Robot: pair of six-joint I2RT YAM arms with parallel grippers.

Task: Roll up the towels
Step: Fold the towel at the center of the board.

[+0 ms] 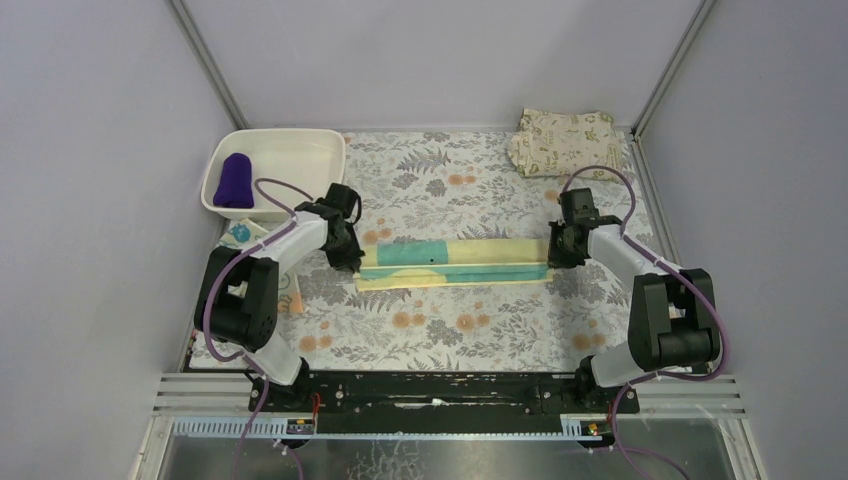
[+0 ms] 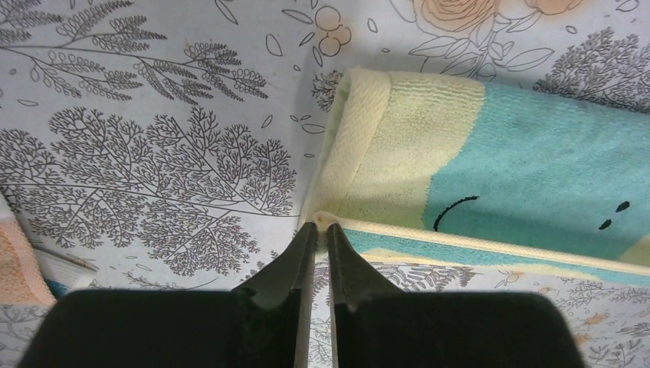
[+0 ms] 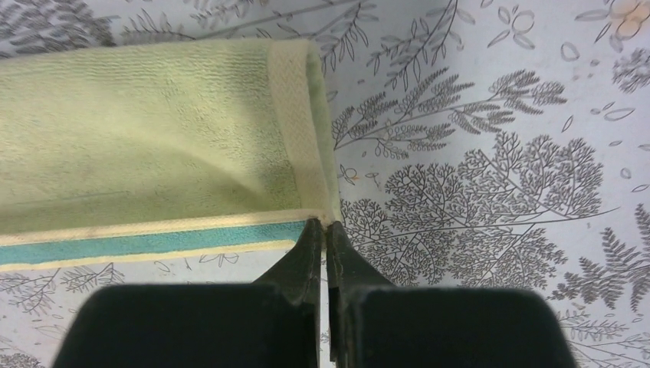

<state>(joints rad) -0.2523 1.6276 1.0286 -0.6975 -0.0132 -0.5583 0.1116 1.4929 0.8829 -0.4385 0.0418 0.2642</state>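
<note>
The pale yellow towel [image 1: 452,263] lay folded into a long strip across the middle of the floral mat [image 1: 470,340], between my two arms. To fold it cleanly, I judged both near corners should travel together, with the edge taut and level. My left pincer [image 2: 322,227] was closed to a sliver on the left near corner. My right pincer [image 3: 326,228] was shut tight, nipping the right corner's hem.
</note>
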